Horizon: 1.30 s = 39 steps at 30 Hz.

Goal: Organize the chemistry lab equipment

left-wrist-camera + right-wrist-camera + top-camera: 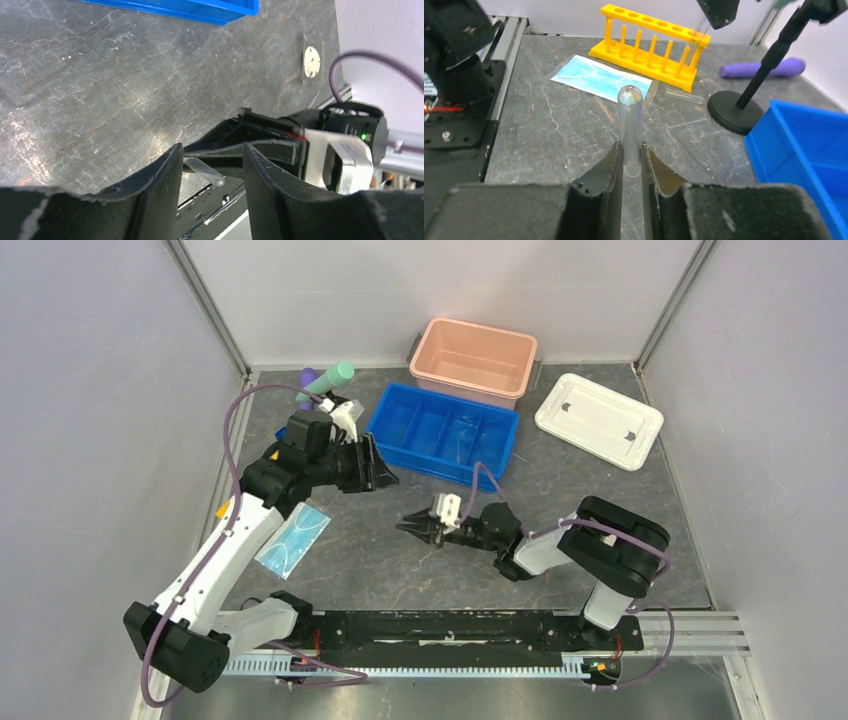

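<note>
The right gripper (631, 150) is pinching a clear tube (630, 122) between its two fingers, the rounded end sticking out past the tips. It is hovering low over the table (400, 560), near the middle, with its fingers pointing left toward the mask (589, 75).

The mask is lying flat on the table. Just behind it in the right wrist view, the yellow rack (640, 65) is standing upright. A thin rod (684, 96) is lying beside the rack, between it and the round base of the clamp stand (729, 112). Past the stand, a purple tube (764, 68) is lying on its side. From above, a mint tube (332, 378) is showing next to it at the far left, both partly hidden by the left arm.

The left gripper (210, 150) is hanging above the table just left of the blue tray (450, 398). Its fingers are standing with a gap between them. That gap is empty; the clear tube (202, 170) showing through it is the one in the right gripper.

The tray is sitting toward the back, with a pink bin (465, 385) right behind it. A white lid (598, 420) is lying flat off to the right, well apart from both grippers.
</note>
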Each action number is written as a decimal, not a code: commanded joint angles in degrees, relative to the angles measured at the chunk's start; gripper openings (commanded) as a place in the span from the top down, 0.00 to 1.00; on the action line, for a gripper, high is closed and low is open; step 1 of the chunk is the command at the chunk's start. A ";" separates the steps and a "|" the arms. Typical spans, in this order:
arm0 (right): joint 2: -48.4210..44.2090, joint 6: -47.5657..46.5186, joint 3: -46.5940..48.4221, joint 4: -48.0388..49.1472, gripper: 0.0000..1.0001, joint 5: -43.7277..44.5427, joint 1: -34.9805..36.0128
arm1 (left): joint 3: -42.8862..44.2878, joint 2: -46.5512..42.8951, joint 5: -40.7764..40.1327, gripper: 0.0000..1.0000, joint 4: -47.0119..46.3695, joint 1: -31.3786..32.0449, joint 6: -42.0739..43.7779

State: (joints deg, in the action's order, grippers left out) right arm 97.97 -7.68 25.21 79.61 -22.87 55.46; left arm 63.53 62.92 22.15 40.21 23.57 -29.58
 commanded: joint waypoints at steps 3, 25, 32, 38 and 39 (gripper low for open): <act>-1.20 10.75 14.26 -27.90 0.94 4.56 -0.18 | 2.06 -1.12 -4.14 0.48 0.22 5.10 8.11; -3.61 13.83 11.78 -23.06 0.91 8.42 -0.13 | -2.71 0.89 -6.32 0.54 2.86 5.92 5.85; -4.27 13.48 10.76 -21.96 0.91 8.60 -0.14 | -4.10 2.29 -6.94 0.58 2.20 5.96 6.09; -3.81 13.43 11.04 -22.74 0.90 8.72 -0.06 | -4.05 4.14 -5.68 0.61 0.73 5.96 6.29; -3.73 13.46 11.09 -22.83 0.90 8.68 -0.09 | -4.07 4.64 -5.48 0.61 0.75 5.99 6.37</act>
State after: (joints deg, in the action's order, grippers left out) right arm 95.88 5.30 36.18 54.41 -14.90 55.37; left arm 59.35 66.04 15.29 43.05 29.36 -24.34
